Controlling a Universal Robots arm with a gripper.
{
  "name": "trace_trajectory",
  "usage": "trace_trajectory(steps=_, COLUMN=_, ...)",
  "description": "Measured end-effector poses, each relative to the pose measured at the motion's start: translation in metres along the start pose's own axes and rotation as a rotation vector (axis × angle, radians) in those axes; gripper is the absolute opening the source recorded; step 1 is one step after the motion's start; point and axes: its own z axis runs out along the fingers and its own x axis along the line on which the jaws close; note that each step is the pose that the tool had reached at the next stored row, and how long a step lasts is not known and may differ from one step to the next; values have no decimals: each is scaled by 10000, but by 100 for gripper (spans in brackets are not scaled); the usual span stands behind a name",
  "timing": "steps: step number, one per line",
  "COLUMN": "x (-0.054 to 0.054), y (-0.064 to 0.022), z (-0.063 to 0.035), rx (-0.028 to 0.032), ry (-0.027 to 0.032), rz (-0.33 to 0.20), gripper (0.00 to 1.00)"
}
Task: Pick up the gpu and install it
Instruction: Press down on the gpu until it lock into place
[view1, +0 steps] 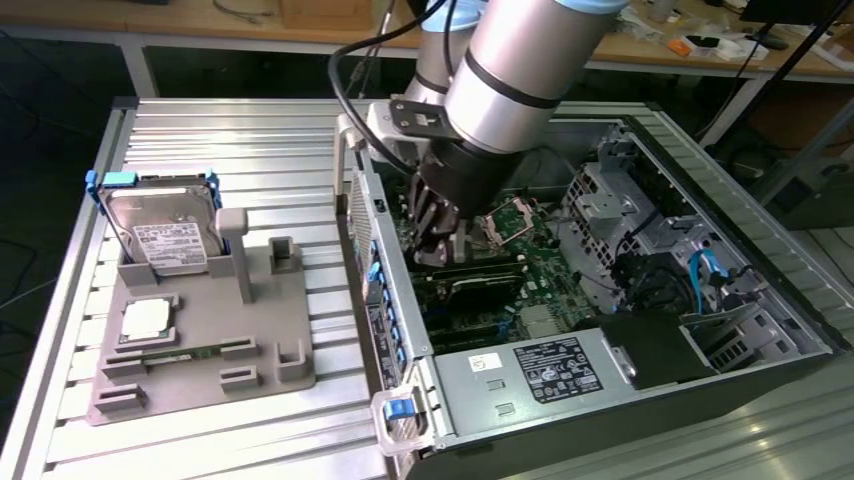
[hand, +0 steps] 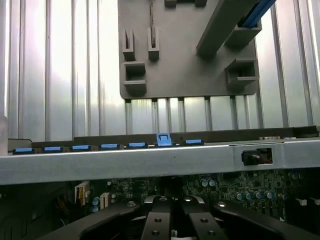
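The gpu (view1: 470, 285), a flat black card, lies low inside the open computer case (view1: 574, 370), against the green motherboard (view1: 534, 265). My gripper (view1: 447, 248) reaches down into the case from above, and its fingers meet the card's upper edge. In the wrist view the gripper (hand: 172, 220) has its two dark fingers pressed together, pointing at the motherboard (hand: 250, 187) just inside the case's metal side wall (hand: 150, 160). The card itself is hidden there behind the fingers.
A grey fixture plate (view1: 214, 350) on the ribbed metal table holds a silver hard drive (view1: 167, 240) with blue tabs and a small square CPU chip (view1: 144, 318). Drive cages and cables (view1: 667, 260) crowd the case at the exterior view's right. Blue clips (hand: 107, 147) line the case wall.
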Motion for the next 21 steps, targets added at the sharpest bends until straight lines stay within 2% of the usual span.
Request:
trace_trajectory(steps=1, x=-1, y=-12, z=-3, rx=-128, ry=4, rz=2, gripper=11)
trace_trajectory(steps=2, x=-1, y=-20, z=-4, rx=-214, ry=6, rz=4, gripper=11)
trace_trajectory(steps=5, x=-2, y=-43, z=-9, rx=-436, ry=10, rz=9, gripper=11)
trace_trajectory(steps=6, x=-3, y=-52, z=-11, rx=-528, ry=12, rz=12, gripper=11)
trace_trajectory(steps=9, x=-4, y=-81, z=-17, rx=-738, ry=18, rz=18, gripper=11)
trace_trajectory(steps=10, x=-4, y=-87, z=-18, rx=-763, ry=18, rz=19, gripper=11)
trace_trajectory(steps=15, x=-4, y=-90, z=-16, rx=-770, ry=19, rz=20, gripper=11)
trace_trajectory(steps=19, x=-2, y=-97, z=23, rx=-779, ry=34, rz=21, gripper=11)
trace_trajectory(steps=21, x=-1, y=-99, z=51, rx=-777, ry=24, rz=19, gripper=11)
